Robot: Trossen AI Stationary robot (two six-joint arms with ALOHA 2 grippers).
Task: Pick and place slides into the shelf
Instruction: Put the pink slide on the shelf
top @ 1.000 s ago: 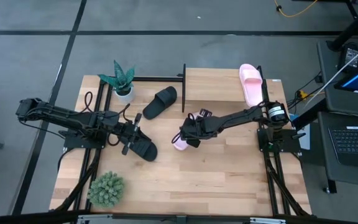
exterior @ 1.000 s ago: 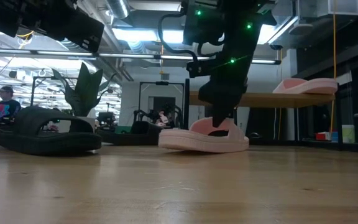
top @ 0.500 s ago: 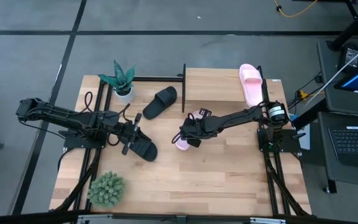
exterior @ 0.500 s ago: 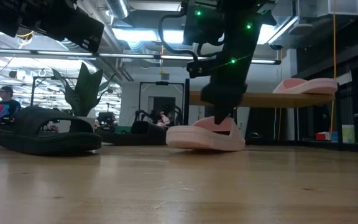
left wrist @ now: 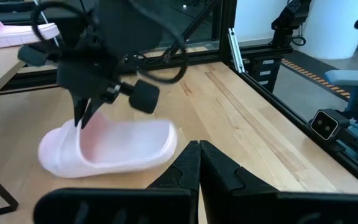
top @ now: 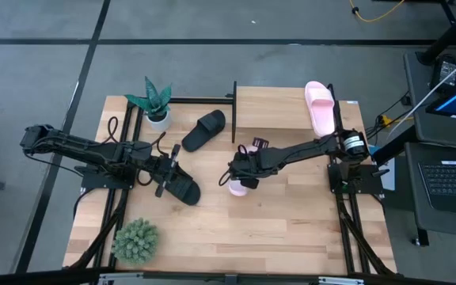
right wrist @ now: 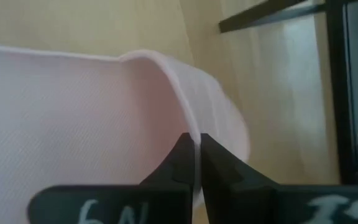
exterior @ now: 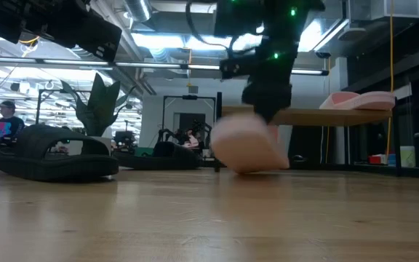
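The right gripper (top: 241,176) is out over the middle of the table (top: 291,229), clamped on a pale pink slide (top: 237,188). Its own wrist camera shows the two dark fingers (right wrist: 182,163) drawn almost together, with only the thin edge of the slide's strap (right wrist: 185,118) pinched between them. From table height the pink slide (exterior: 247,144) hangs tipped up off the wood under the arm, with its lower edge low over the table; I can't tell whether that edge touches. The left wrist camera sees the same pink slide (left wrist: 107,146) with the right arm's gripper (left wrist: 89,102) gripping it from above.

The left gripper (top: 167,176) sits over toward the left side of the table, high above one black slide (top: 182,188). Its fingers (left wrist: 194,171) are pressed together with nothing between them.

The other black slide (top: 203,130) lies flat on the table near the potted plant (top: 154,101), just left of the shelf (top: 279,107). The second pink slide (top: 320,107) is already on the shelf, lying along its right end. A round green plant (top: 136,241) stands at the table's near left corner.
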